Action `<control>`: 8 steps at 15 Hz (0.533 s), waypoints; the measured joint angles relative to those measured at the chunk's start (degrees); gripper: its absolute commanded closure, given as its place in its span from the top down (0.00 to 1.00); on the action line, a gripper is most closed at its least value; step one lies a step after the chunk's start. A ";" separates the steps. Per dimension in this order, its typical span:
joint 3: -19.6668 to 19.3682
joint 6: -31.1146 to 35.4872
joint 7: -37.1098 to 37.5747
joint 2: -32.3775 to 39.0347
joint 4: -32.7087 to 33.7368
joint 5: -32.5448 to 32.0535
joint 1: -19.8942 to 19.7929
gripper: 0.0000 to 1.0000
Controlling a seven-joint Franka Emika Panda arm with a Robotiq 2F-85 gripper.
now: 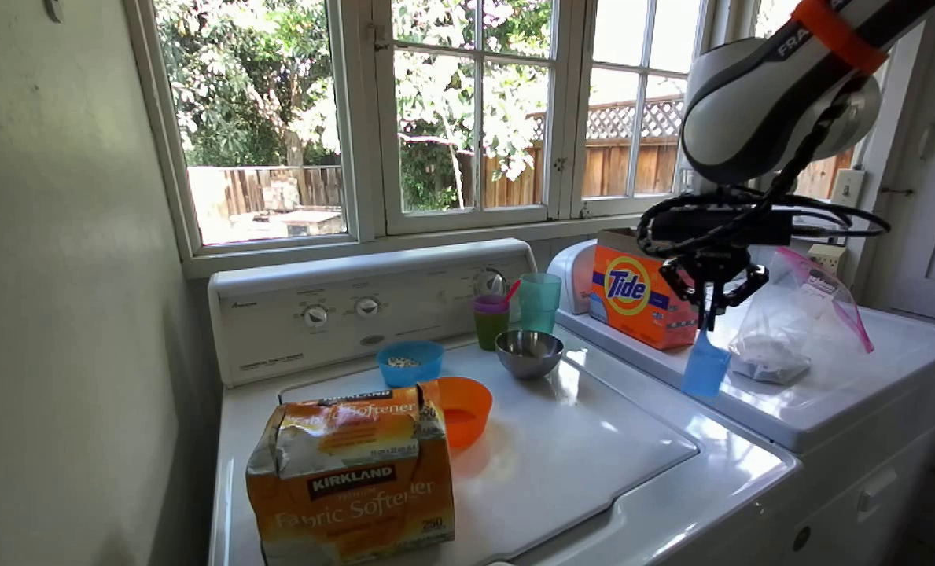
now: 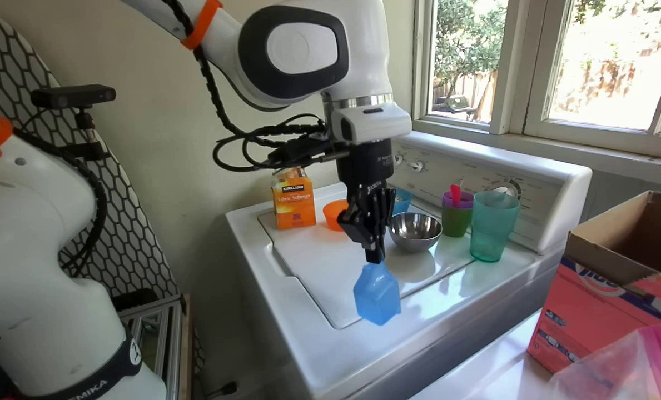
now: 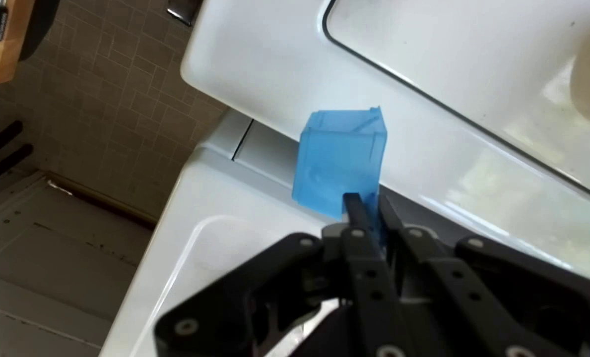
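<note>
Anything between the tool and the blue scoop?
Nothing visible: in the wrist view the tool is closed directly on the blue scoop, gripping its narrow end.

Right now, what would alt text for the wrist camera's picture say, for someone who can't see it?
A black tool grips a blue plastic scoop, seen from above against two white machines standing side by side. Brown floor tiles show at upper left.

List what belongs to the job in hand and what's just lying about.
In the job:
gripper
blue scoop, held by it

Seemingly just lying about:
softener box
orange bowl
metal bowl
blue bowl
teal cup
green cup
detergent box
plastic bag
</note>
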 measured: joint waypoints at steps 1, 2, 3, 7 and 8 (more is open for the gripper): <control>0.01 0.00 0.01 -1.86 -0.24 -1.25 -0.52 0.02; 0.01 0.01 0.01 -3.80 -0.39 -2.67 -1.28 0.02; 0.05 0.01 0.21 -5.76 -0.47 -4.00 -2.20 0.02; 0.00 0.03 3.46 -12.94 0.13 -5.63 -6.96 0.08; -0.26 0.03 3.78 -14.02 0.49 -5.16 -7.80 0.08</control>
